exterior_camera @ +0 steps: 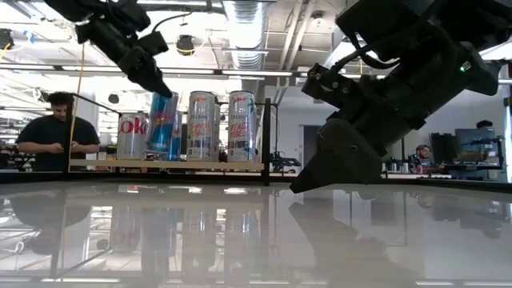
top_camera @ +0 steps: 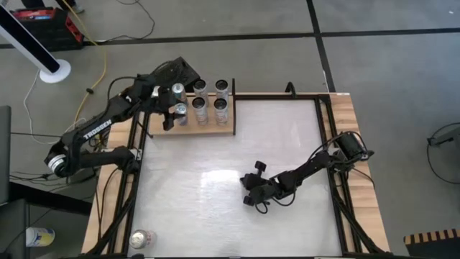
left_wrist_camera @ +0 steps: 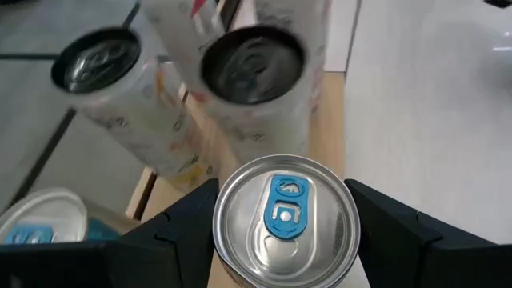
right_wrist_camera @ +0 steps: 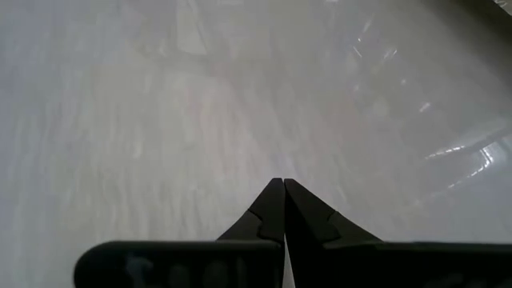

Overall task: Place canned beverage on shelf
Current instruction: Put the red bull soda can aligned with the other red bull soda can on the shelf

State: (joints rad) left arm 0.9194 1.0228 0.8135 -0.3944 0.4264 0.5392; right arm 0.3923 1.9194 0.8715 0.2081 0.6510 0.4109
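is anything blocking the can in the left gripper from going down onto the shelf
Nothing visible does. The left gripper holds the blue-tab can above bare wood of the shelf; the other cans stand beside it, not under it.

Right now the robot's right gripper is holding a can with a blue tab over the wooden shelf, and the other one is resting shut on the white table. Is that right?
Not quite. It is the left gripper that holds the can with the blue tab over the wooden shelf, as the left wrist view and high view show. The right gripper is the one resting shut on the white table.
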